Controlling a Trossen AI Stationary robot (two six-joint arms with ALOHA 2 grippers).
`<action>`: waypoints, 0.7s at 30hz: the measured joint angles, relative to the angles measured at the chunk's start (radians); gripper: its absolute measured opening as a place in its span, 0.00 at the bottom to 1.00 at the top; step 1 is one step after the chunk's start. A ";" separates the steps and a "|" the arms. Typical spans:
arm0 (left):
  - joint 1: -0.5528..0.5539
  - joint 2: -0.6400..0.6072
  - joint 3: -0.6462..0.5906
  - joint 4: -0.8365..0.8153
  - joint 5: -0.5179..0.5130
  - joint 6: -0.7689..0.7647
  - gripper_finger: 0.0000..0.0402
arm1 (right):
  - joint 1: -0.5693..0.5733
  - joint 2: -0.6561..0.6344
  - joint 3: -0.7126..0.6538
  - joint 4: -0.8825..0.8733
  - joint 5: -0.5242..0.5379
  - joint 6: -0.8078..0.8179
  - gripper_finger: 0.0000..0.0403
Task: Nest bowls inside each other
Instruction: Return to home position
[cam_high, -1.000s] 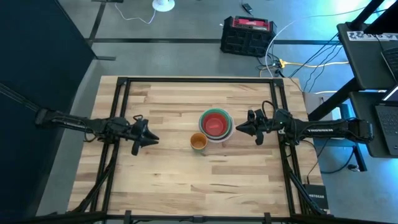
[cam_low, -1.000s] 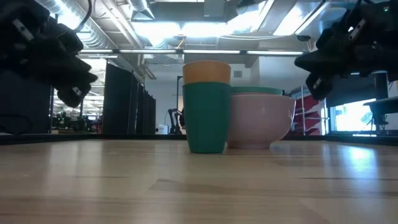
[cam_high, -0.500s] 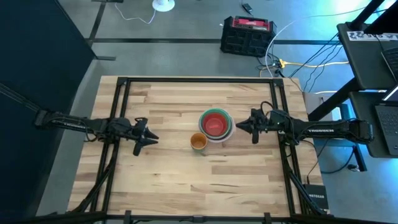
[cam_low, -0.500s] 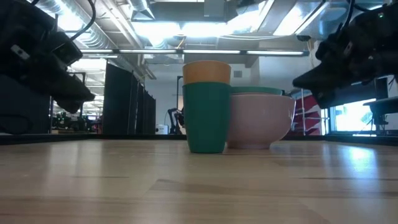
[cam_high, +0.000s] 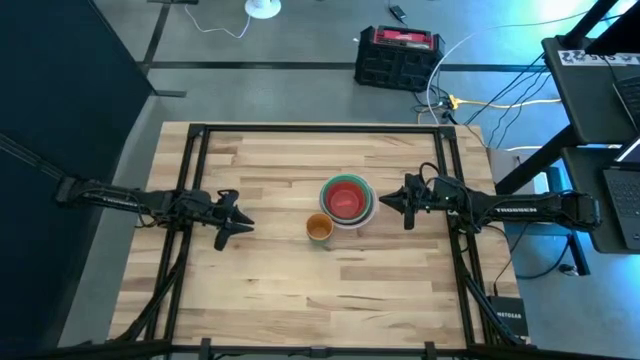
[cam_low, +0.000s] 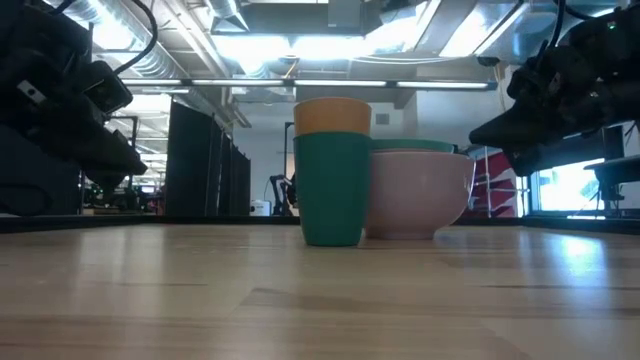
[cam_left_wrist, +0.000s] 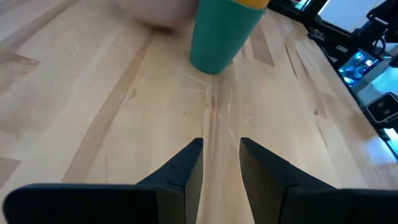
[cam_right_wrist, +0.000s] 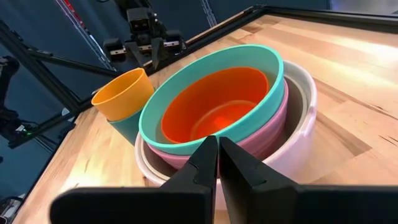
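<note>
Hovering both grippers beside the nested bowls

I am looking down at the bowls (cam_high: 347, 200), which are sitting as one stack near the middle of the wooden table (cam_high: 300, 290). The red bowl is lying innermost, inside a green one, which is inside a pink one, with a white bowl outermost.

A teal cup (cam_low: 331, 190) is standing upright just beside the stack, on its left front side. A yellow cup (cam_low: 332, 116) is sitting inside it, with its rim showing above.

My left gripper (cam_high: 243, 222) is hovering above the table, apart from the cups on their left and pointing toward them. Its fingers are a little apart and are gripping nothing. My right gripper (cam_high: 384, 203) is hovering just beside the right rim of the stack and pointing at it. Its fingers are pressed together and are also empty.
</note>
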 joint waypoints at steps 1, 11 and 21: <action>0.000 0.000 0.000 -0.002 0.000 -0.001 0.22 | 0.000 0.000 0.000 0.000 0.000 0.000 0.00; -0.010 0.000 0.000 -0.012 -0.001 -0.009 0.22 | 0.000 -0.023 0.000 -0.015 0.000 0.001 0.00; -0.039 -0.100 0.000 -0.014 -0.001 -0.009 0.22 | 0.000 -0.208 0.000 -0.134 0.000 0.001 0.00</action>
